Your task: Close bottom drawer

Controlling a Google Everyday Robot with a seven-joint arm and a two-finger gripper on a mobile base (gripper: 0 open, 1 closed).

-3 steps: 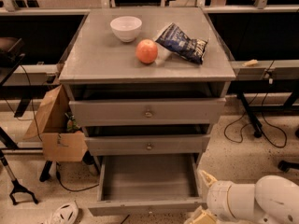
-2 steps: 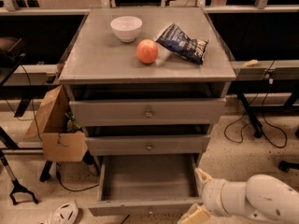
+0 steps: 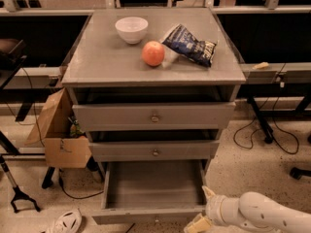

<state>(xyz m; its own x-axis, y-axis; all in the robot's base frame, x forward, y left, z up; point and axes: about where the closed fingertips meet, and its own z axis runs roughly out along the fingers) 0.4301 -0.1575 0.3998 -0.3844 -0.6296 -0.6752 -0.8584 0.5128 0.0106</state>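
Bottom drawer: we are seeing the wide, shallow grey bottom drawer (image 3: 154,188) standing pulled out at the foot of the grey cabinet (image 3: 104,59), bare floor showing.
Gripper: the white two-finger gripper (image 3: 201,208) is hovering by its front right corner, fingers spread, gripping nothing.
Cabinet top: white bowl (image 3: 131,29), red apple (image 3: 153,53), blue bag (image 3: 190,45).
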